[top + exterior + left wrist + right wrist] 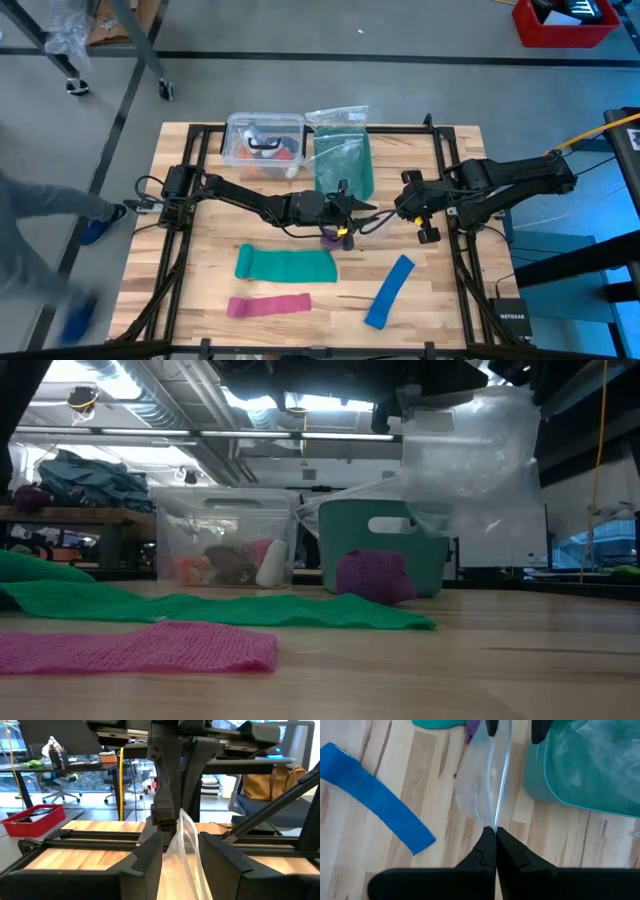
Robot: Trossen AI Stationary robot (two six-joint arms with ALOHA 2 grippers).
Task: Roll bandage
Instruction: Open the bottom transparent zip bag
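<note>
- The left claw (350, 212) hangs near the middle of the tabletop (200, 290), reaching in from nine o'clock. Its fingers (145, 857) stand a little apart, one on each side of a clear plastic bag (186, 840); whether they actually press the film cannot be told.
- The right claw (494, 831) comes in from three o'clock, facing the left one. Its two dark fingers are pressed tight together, pinching an edge of the same clear bag, which stretches between the two claws above the wood.
- The bandage (330, 237) is a small purple roll. In the high view it sits just at six o'clock of the left claw, at the upper right end of the green strip (286, 264). The low view shows it resting on the tabletop in front of the teal bin (344, 165).
- The teal bin stands at twelve o'clock of the claws with crumpled clear plastic in and over it. A clear lidded box (264, 143) holding small items sits just at nine o'clock of the bin.
- The green strip lies flat toward six o'clock of the centre. A pink strip (268, 305) lies at six o'clock of it, near the front edge.
- A blue strip (389, 291) lies slanted at about five o'clock of the centre, apart from the other strips.
</note>
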